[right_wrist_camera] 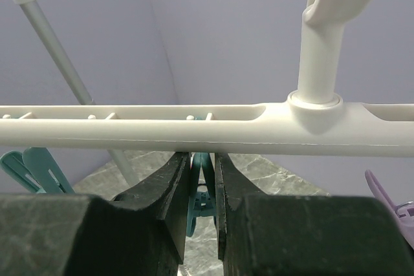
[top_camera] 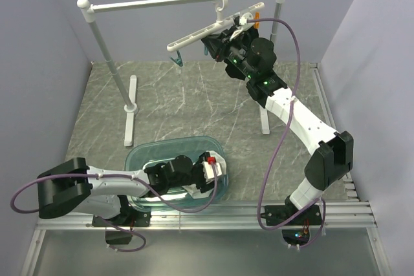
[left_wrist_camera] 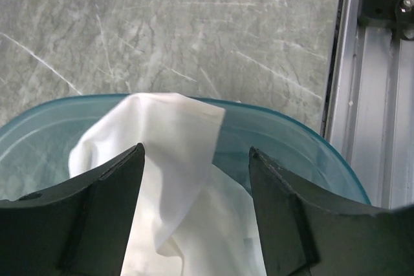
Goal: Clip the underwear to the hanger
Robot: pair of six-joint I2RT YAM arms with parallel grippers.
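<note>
The white underwear (left_wrist_camera: 174,134) lies bunched in a teal bin (left_wrist_camera: 291,140), one fold standing up. My left gripper (left_wrist_camera: 197,179) is open inside the bin, its black fingers (left_wrist_camera: 110,198) either side of that fold and apart from it. From above, the left gripper (top_camera: 210,167) sits at the bin's right end. The white hanger (top_camera: 194,35) hangs by its hook (top_camera: 220,1) from the rail. My right gripper (right_wrist_camera: 202,179) is just under the hanger bar (right_wrist_camera: 129,127), shut on a teal peg (right_wrist_camera: 202,189).
The grey rail (top_camera: 162,1) rests on grey posts (top_camera: 107,63) with flat feet (top_camera: 129,117). Another teal peg (right_wrist_camera: 32,166) and a purple peg (right_wrist_camera: 388,198) hang from the bar, and an orange peg (top_camera: 257,22) sits at its right end. An aluminium frame (left_wrist_camera: 375,127) borders the marbled mat.
</note>
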